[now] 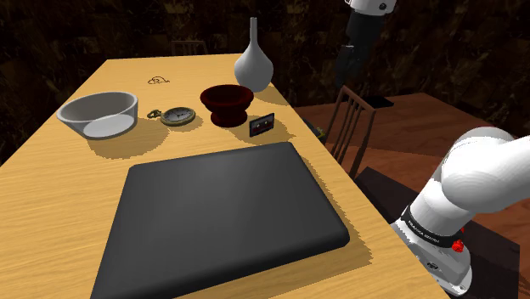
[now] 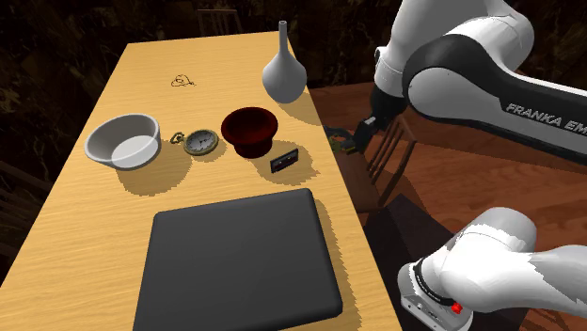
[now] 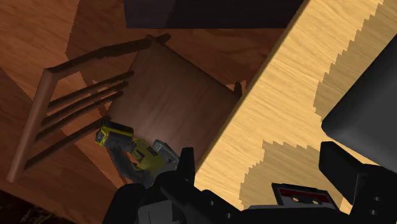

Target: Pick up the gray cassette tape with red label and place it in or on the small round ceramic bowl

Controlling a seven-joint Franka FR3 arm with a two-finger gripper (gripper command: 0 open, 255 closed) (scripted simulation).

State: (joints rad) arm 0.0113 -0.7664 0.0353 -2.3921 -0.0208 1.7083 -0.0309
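The table (image 1: 51, 187) is pale wood with fine lines in it, smooth and a bit shiny. The big mat (image 1: 221, 217), low in the middle of the shoulder view, is black, flat and dull, with soft round edges. The pale bowl (image 1: 76, 123) at the left is smooth and plain, and so is the vase (image 1: 254, 68) at the top. The red bowl (image 1: 227, 104) is dark, smooth and a little shiny. The watch (image 1: 178, 115) looks like yellowish metal. The tape (image 1: 262, 126) looks smooth and dull. The chair (image 1: 350, 119) and the floor (image 1: 408, 127) are dark brown wood. The arm (image 1: 480, 174) at the lower right has a smooth, shiny white shell.
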